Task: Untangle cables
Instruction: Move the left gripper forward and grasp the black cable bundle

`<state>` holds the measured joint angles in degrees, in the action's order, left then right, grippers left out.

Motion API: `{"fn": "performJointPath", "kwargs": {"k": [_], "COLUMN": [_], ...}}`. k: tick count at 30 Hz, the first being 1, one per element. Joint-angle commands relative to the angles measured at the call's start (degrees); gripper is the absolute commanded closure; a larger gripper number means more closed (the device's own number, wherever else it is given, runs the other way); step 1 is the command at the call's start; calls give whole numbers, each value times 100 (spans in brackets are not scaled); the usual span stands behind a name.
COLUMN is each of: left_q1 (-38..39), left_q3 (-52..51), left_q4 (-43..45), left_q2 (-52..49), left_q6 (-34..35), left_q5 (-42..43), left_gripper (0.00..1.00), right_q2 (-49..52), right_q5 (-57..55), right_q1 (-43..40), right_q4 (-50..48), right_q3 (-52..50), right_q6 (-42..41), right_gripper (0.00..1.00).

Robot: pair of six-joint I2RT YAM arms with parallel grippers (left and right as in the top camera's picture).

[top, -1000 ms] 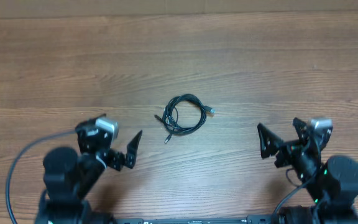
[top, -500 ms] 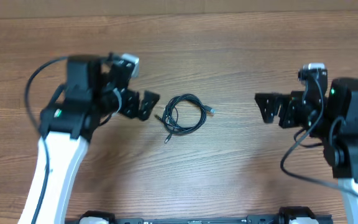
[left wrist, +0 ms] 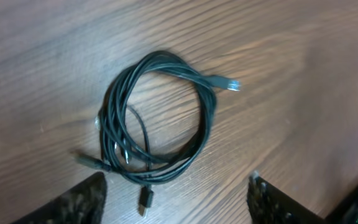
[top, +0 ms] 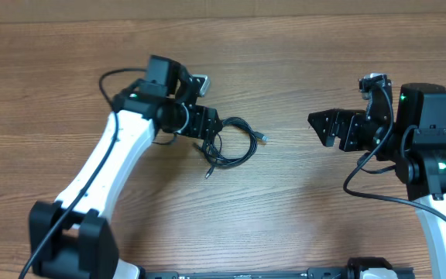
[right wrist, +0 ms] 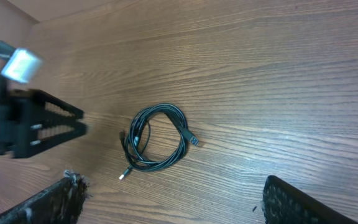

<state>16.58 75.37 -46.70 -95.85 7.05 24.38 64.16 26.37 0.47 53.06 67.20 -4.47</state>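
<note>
Cables (top: 232, 142) were seen coiled in one loop on the counter (top: 300, 62), near centre; left pincer (top: 210, 124) was seen released, nothing gripped, at the coil's left edge; right pincer (top: 327, 128) released, empty, well apart on the right

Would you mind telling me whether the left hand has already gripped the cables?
No; in the left wrist view the cables lie loose on the table, clear of both fingers of the open left hand.

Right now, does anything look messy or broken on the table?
Only the cables: they lie looped together in one tangled coil on the table, with a plug end poking out sideways. Nothing looks broken or spilled.
</note>
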Motion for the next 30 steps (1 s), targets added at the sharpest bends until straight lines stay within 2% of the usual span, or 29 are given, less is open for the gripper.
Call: {"fn": "performJointPath", "kwargs": {"k": [1, 3, 7, 9, 14, 17, 30], "left_q1": [337, 509, 966, 1102, 1276, 1274, 1281], "left_q3": [127, 127, 125, 125, 125, 125, 125], "left_q4": [13, 13, 15, 17, 26, 20, 321], "left_q2": [-293, -350, -481, -577, -1060, -1329, -1926], "left_q6": [1963, 2354, 3480, 3722, 4144, 4148, 4159], "left_q5": [-1064, -1392, -2361, -2586, -2645, -2632, -2651], "left_gripper": [32, 34, 55, 59, 62, 65, 66], "right_q2": [-11, -11, -11, -11, -11, -11, -11], "right_q5": [70, 70, 70, 70, 70, 70, 70], "right_q1": [15, 15, 15, 15, 15, 15, 15], "right_q4": [-9, 11, 20, 20, 22, 24, 68], "right_q3": [133, 133, 133, 133, 133, 133, 133], "right_q6": [-11, -22, -20, -20, -20, -20, -20], "right_gripper": [12, 12, 12, 12, 12, 12, 12]}}
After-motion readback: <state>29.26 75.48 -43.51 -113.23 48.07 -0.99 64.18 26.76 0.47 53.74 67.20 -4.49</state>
